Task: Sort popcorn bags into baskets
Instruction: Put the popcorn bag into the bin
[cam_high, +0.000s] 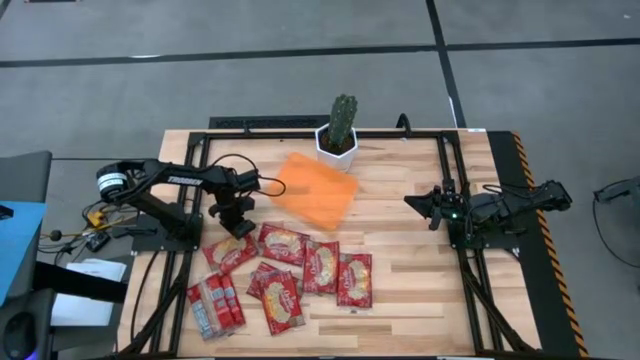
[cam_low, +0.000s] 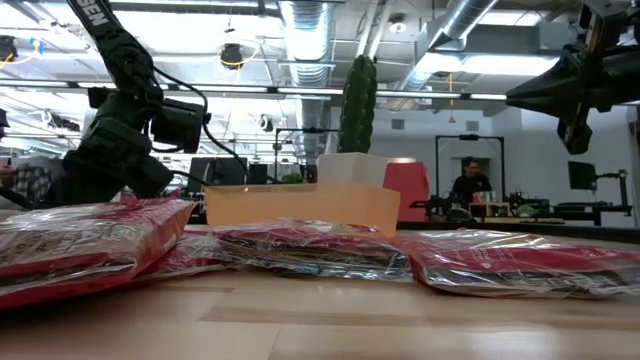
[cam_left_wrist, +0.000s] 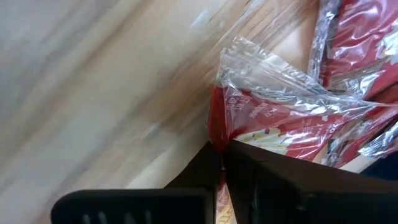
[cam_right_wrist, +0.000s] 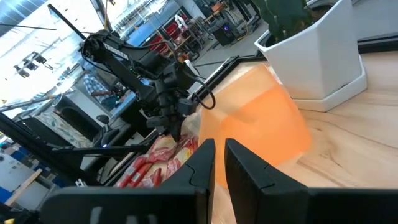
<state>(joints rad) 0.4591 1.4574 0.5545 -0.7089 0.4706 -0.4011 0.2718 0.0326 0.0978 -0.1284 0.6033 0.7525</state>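
A wooden tabletop (cam_high: 420, 260) with a black frame stands on grey floor, and the low view looks past it into a workshop where a person (cam_low: 468, 181) sits far off. The orange basket (cam_high: 316, 189) lies far of centre, just near of a white pot (cam_high: 337, 147) holding a cactus (cam_high: 343, 118); nothing shows inside the basket. The red bags (cam_high: 300, 275) lie in a loose, overlapping cluster on the near left of the tabletop, with a striped narrower pair (cam_high: 215, 305) at the cluster's left end. The left arm reaches in from the left edge, and its hand (cam_high: 240, 228) is down at the far left corner of the cluster, on the farthest-left bag (cam_high: 230, 252). In the left wrist view the two fingers (cam_left_wrist: 249, 171) are pinched together on the crinkled clear edge of that bag (cam_left_wrist: 273, 118), so the left hand is closed, gripping the bag, which looks to lie on the tabletop among the others. The right arm waits at the right side, its hand (cam_high: 418, 202) pointing left toward the basket and held above the tabletop, well apart from the bags; its fingers (cam_right_wrist: 199, 168) stand nearly together with only a thin gap, holding nothing.
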